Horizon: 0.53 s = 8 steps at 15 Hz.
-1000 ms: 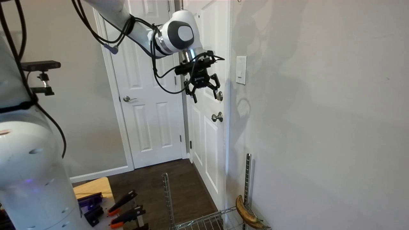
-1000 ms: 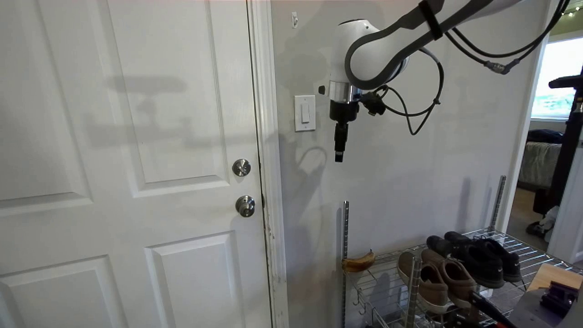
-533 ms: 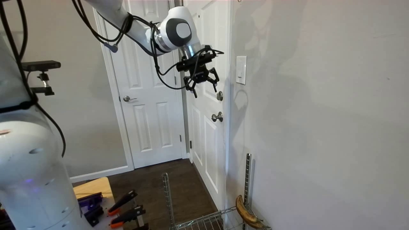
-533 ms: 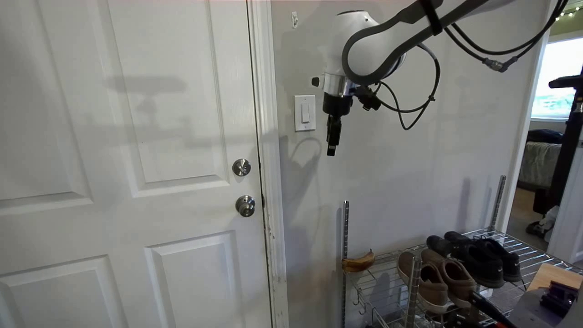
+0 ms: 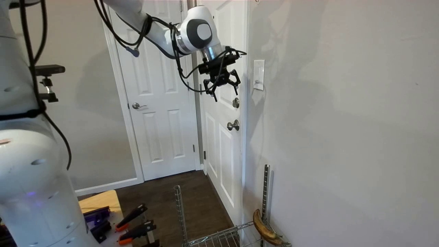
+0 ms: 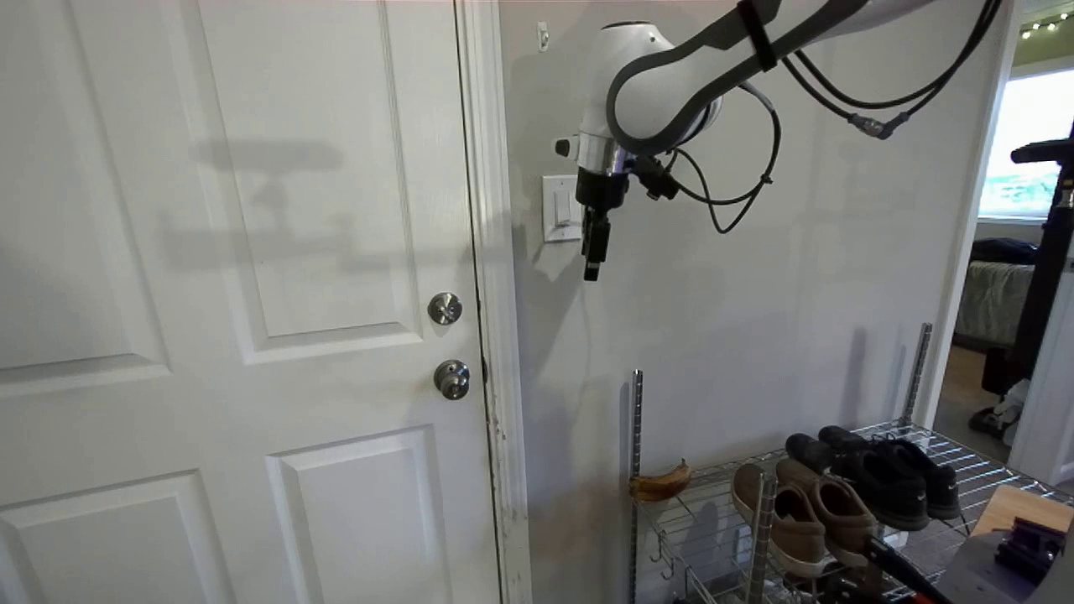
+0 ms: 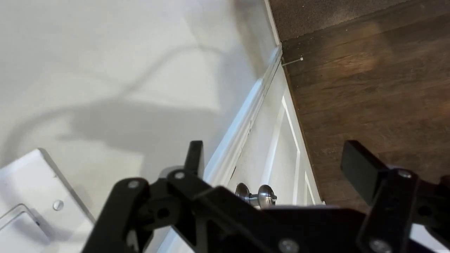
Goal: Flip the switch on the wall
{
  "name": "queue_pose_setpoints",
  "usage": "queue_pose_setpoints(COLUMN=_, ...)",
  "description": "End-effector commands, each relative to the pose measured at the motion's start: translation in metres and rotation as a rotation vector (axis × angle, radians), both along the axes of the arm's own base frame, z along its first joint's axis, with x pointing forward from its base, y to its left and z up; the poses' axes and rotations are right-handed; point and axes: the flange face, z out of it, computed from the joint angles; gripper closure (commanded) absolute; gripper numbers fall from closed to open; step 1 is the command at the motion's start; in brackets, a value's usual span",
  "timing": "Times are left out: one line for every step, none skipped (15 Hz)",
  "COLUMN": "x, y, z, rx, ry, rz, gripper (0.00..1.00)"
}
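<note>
The switch (image 5: 259, 73) is a white upright plate with a rocker on the light grey wall (image 5: 343, 137), right of the door frame. In an exterior view the switch (image 6: 555, 205) is partly hidden on its right edge by my gripper (image 6: 592, 273). My gripper (image 5: 226, 97) is open, with its fingers pointing down and nothing between them. It hangs beside the switch, fingertips slightly below the plate, apart from the wall. In the wrist view the switch (image 7: 35, 186) shows at the lower left, outside the left finger of the gripper (image 7: 276, 158). Part of the plate is cut off there.
A white panelled door (image 6: 336, 419) with a door knob (image 6: 451, 380) and a deadbolt (image 6: 445, 309) stands beside the switch. Below is a wire shelf (image 6: 713, 528) with bananas (image 6: 660, 484) and several shoes (image 6: 839, 503). Clamps (image 5: 137, 231) lie near the robot base.
My gripper has moved up and closer to the switch, leftward in one exterior picture and slightly rightward in the other. The fingers stay open. The gripper now overlaps the plate's edge in an exterior view.
</note>
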Motion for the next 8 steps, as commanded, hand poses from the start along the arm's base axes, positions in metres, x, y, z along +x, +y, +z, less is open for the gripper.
queue_pose_setpoints(x=0.046, y=0.025, z=-0.013, rx=-0.02, ry=-0.014, rz=0.038, gripper=0.0)
queue_pose_setpoints(x=0.055, y=0.031, z=-0.015, rx=-0.024, ry=-0.016, rz=0.048, gripper=0.0)
queue_pose_setpoints(x=0.063, y=0.035, z=-0.016, rx=-0.027, ry=-0.023, rz=0.052, gripper=0.0)
queue_pose_setpoints(x=0.07, y=0.037, z=-0.015, rx=-0.024, ry=-0.029, rz=0.039, gripper=0.0)
queue_pose_setpoints(x=0.074, y=0.036, z=-0.011, rx=-0.014, ry=-0.033, rz=-0.004, gripper=0.0)
queue_pose_setpoints(x=0.071, y=0.035, z=-0.003, rx=0.026, ry=0.016, rz=-0.062, gripper=0.0)
queue_pose_setpoints(x=0.07, y=0.032, z=0.006, rx=0.031, ry=0.016, rz=-0.114, gripper=0.0)
queue_pose_setpoints(x=0.071, y=0.033, z=-0.012, rx=0.012, ry=0.003, rz=-0.042, gripper=0.0)
